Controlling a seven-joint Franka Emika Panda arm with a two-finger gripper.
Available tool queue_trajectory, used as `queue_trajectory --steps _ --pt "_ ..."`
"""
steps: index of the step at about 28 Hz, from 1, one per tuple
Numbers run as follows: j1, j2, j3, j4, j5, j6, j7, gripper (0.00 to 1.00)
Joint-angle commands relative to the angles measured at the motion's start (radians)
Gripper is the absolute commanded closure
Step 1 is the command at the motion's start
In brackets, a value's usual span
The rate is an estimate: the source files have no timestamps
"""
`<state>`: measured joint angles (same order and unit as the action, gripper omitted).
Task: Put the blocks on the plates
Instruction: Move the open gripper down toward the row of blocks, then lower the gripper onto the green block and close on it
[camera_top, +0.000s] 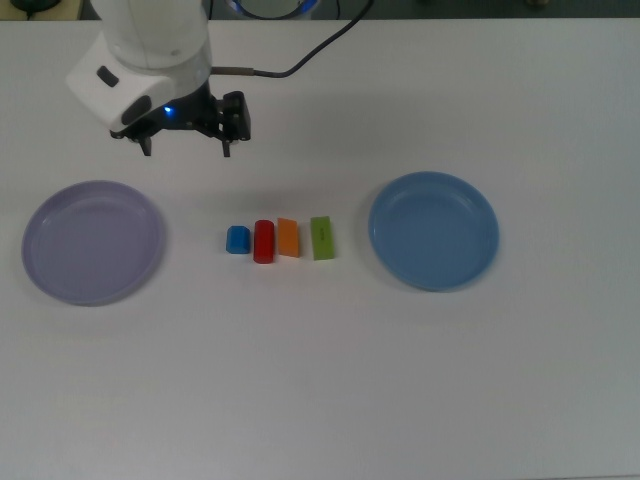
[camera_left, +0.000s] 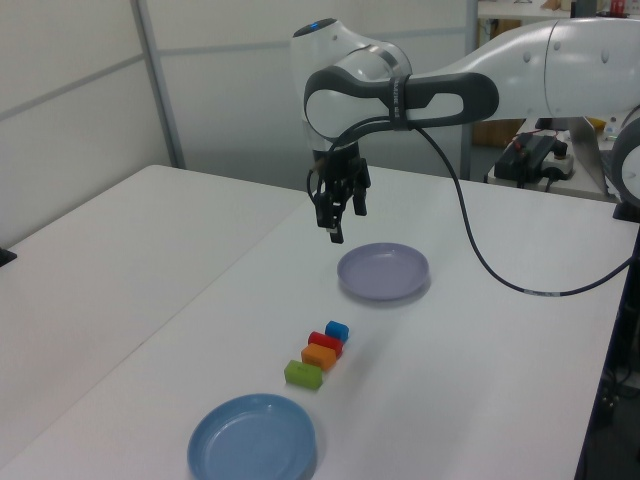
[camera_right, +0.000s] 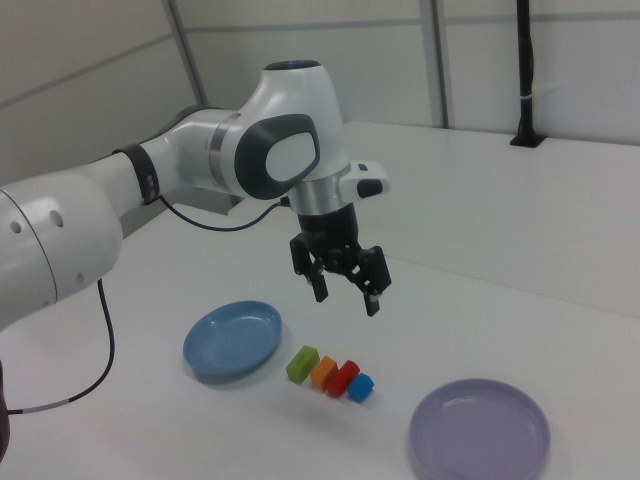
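A broad white table (camera_left: 120, 300) fills the room's middle, matte and evenly lit, with a faint seam running along it in the left view. Behind the table stand pale grey wall panels (camera_left: 70, 90) split by metal uprights (camera_left: 158, 85). Beyond the table's far corner in the left view, dark equipment (camera_left: 535, 155) sits in shadow.
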<state>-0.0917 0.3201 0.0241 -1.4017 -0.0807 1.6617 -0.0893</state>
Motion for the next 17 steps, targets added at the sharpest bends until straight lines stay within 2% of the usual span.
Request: queue_trajectory --steps 1,8,17 --pt "0.059 0.004 -0.006 -0.002 0.021 -0.010 -0.006 0.00" --pt "0.116 0.045 -0.006 -0.037 0.038 0.102 -0.003 0.00" --pt "0.185 0.134 -0.006 -0.037 0.032 0.113 -0.006 0.00"
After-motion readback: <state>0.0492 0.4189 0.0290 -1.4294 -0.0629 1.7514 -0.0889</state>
